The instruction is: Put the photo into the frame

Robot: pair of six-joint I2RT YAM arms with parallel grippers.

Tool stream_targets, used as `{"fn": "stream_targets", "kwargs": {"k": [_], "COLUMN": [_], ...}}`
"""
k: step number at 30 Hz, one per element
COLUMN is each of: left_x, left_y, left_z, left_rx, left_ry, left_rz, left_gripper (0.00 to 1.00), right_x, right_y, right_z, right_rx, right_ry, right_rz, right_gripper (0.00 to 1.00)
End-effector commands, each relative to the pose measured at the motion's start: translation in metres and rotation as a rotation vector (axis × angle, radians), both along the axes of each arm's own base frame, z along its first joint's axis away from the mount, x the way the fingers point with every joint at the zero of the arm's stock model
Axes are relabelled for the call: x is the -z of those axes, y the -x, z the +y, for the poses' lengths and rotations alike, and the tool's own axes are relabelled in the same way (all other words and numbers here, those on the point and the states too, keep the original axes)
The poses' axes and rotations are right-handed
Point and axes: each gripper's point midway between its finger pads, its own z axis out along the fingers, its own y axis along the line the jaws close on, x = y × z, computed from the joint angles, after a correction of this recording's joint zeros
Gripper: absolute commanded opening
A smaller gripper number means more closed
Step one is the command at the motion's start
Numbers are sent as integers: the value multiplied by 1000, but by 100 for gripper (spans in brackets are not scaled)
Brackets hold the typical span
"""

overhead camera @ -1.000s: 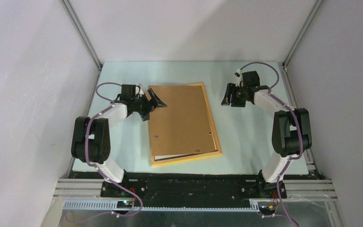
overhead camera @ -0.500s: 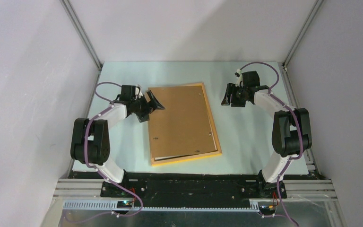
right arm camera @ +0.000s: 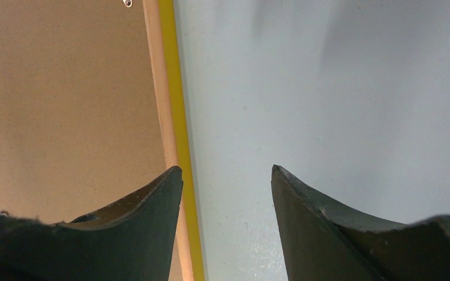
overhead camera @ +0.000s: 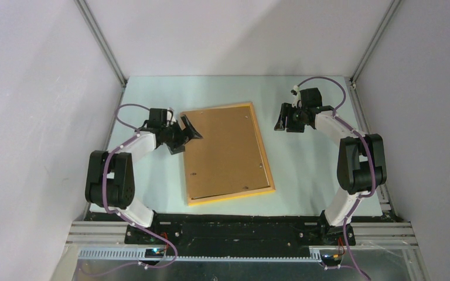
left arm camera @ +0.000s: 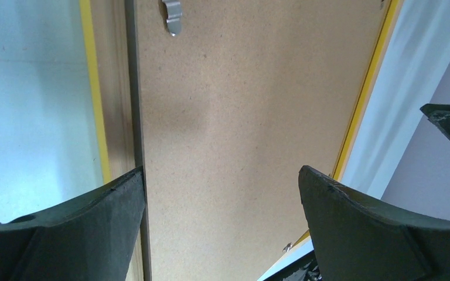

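The frame [overhead camera: 265, 153] lies face down in the middle of the table, its yellow edge showing along the right and near sides. A brown backing board [overhead camera: 225, 149] fills it. The photo is hidden; no print shows in any view. My left gripper [overhead camera: 187, 136] is open over the board's far left edge, with nothing between its fingers. In the left wrist view the left gripper [left arm camera: 221, 170] looks down on the board [left arm camera: 240, 117] and the frame's yellow strip [left arm camera: 91, 88]. My right gripper [overhead camera: 281, 124] hangs open just right of the frame's far right corner. In the right wrist view the right gripper [right arm camera: 227, 168] is beside the frame's edge [right arm camera: 173, 88].
The pale table [overhead camera: 304, 170] is bounded by grey walls on the left, back and right. A small metal tab [left arm camera: 173, 14] sits on the board. Both arm bases stand at the near edge.
The board's near end has settled level inside the frame, and the pale sliver under its near edge no longer shows. My left gripper has drawn back a little to the left. The right arm has not moved.
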Motion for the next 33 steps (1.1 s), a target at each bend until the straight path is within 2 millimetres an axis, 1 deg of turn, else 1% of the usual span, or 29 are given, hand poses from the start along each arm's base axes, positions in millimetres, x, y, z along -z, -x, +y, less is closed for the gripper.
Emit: {"fn": "stream_targets", "kwargs": {"k": [1,4,8,17,20,26,33], "left_x": [-19,-22,-25,-14,-14,-13,-20], "left_y": [1,2,-3,-7,-10,-10,-9], "left_z": [-3,-4,-7,-14,-15,-6,6], "left_rx": [10,10,25,48,55,34,10], "left_ry": [-1,6,14,19,18,-38,-105], "left_rz": [-73,-77,-85,-50,-51,-56,-91], "left_gripper": [100,100,100,100,100,100,100], "right_x": [-11,-10,-10,-11,-10,-10,-10], "right_y": [-4,-4,-4,-3,-3,-3,-3], "right_z": [-1,-1,-1,-2,-2,-2,-1], "right_rx": [-6,-6,-5,-4,-5,-4,-6], "right_ry": [1,2,3,2,1,-2,-2], "right_rz": [-45,-44,-43,-43,-41,-38,-39], "right_gripper": [61,61,62,61,61,62,61]}}
